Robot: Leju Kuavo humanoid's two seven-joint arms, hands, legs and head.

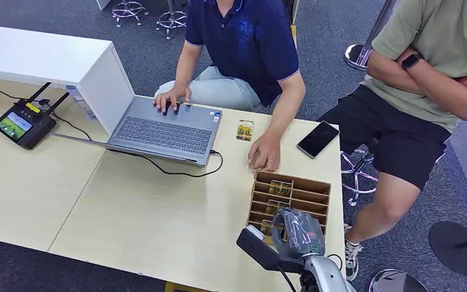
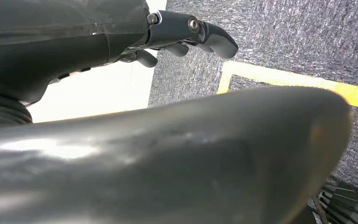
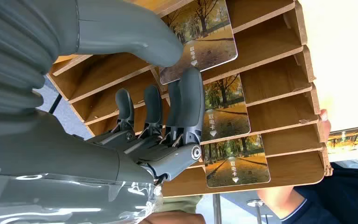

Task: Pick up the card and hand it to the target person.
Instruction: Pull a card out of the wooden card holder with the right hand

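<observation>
Up close: glossy rectangular card [image 3: 200, 35], slotted wooden rack [image 3: 279, 70].

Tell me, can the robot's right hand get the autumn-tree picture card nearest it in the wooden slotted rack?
Probably yes. The right hand is already at the wooden slotted rack, thumb and fingers either side of the nearest autumn-tree picture card; nothing blocks it.

The head camera sits high on the robot, looking forward and down across the desk [image 1: 158, 225] at two seated people. The right wrist camera rides close behind the right robot hand [image 3: 158, 126], turned on its side, tight on the wooden card rack [image 3: 270, 79]; the head view shares that rack [image 1: 292, 201]. The left wrist camera points at carpet [image 2: 284, 42] and the desk's edge [image 2: 98, 93].
</observation>
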